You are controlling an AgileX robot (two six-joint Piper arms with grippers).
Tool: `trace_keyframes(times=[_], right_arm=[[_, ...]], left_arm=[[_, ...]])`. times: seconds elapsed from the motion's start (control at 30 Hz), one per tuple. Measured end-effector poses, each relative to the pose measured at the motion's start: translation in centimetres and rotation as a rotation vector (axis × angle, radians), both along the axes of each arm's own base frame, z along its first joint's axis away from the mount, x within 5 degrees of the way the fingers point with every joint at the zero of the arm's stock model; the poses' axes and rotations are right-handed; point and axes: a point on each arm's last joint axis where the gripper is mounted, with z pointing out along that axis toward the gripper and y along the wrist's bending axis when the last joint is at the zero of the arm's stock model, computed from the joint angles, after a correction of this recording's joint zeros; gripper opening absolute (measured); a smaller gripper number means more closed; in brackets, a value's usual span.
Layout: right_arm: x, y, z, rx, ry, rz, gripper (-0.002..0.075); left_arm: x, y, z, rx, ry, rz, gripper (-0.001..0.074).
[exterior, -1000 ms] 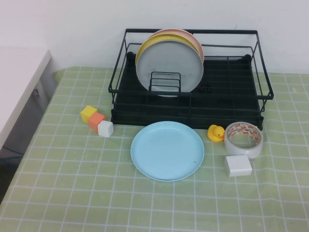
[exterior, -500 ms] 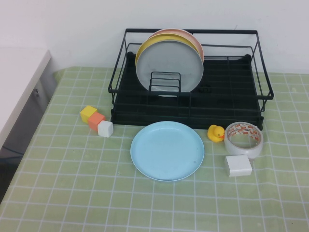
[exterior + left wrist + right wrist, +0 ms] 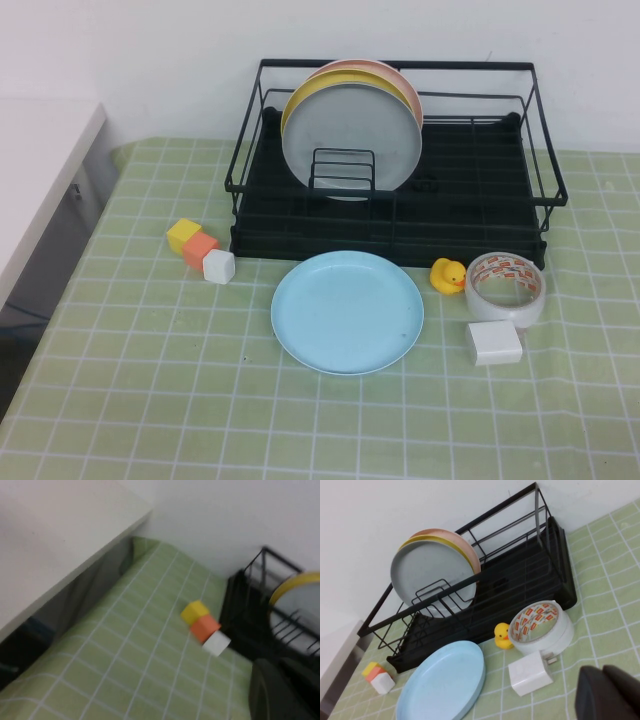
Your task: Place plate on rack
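The light blue plate (image 3: 347,312) lies flat on the green checked cloth, just in front of the black wire rack (image 3: 480,200). It also shows in the right wrist view (image 3: 442,685), as does the rack (image 3: 520,565). The rack holds a grey plate (image 3: 350,140), a yellow plate (image 3: 298,100) and a pink plate (image 3: 392,76), all upright at its divider. Neither arm shows in the high view. My left gripper (image 3: 287,690) hangs above the table's left side, fingers together and empty. My right gripper (image 3: 605,692) is shut and empty, near the table's right front.
Yellow (image 3: 183,233), orange (image 3: 200,248) and white (image 3: 218,266) cubes sit left of the plate. A rubber duck (image 3: 448,275), a tape roll (image 3: 505,288) and a white charger block (image 3: 493,343) sit to its right. A white counter (image 3: 40,170) borders the table's left.
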Motion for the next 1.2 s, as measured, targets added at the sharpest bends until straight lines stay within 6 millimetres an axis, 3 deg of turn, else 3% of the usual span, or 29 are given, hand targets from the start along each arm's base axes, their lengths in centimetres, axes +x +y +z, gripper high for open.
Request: trace_keyframes(times=[0.27,0.43,0.53,0.8,0.97,1.2], right_arm=[[0.0,0.0,0.0,-0.004,0.004,0.006,-0.0002],[0.0,0.1,-0.1,-0.006,0.005,0.008,-0.0002],[0.0,0.1,-0.1,-0.006,0.006,0.009,-0.0002],[-0.1,0.2,-0.1,-0.005,0.016,0.02,-0.0002],[-0.1,0.2,-0.2,-0.005,0.02,0.024,-0.0002],[-0.1,0.2,-0.2,-0.005,0.024,0.029,-0.0002]], left_arm=[[5.0,-1.8,4.2,0.314,0.421,-0.28,-0.0001],[9.6,-3.7,4.8,0.359,0.56,-0.526,0.0],[12.5,-4.7,4.7,0.362,0.577,-0.635,0.0043],[21.0,-6.9,1.8,0.256,0.664,-0.794,0.0344],[25.8,-8.8,-0.3,0.263,0.691,-0.851,0.0343],[30.5,-14.6,-5.0,0.431,0.787,-0.936,0.0342]])
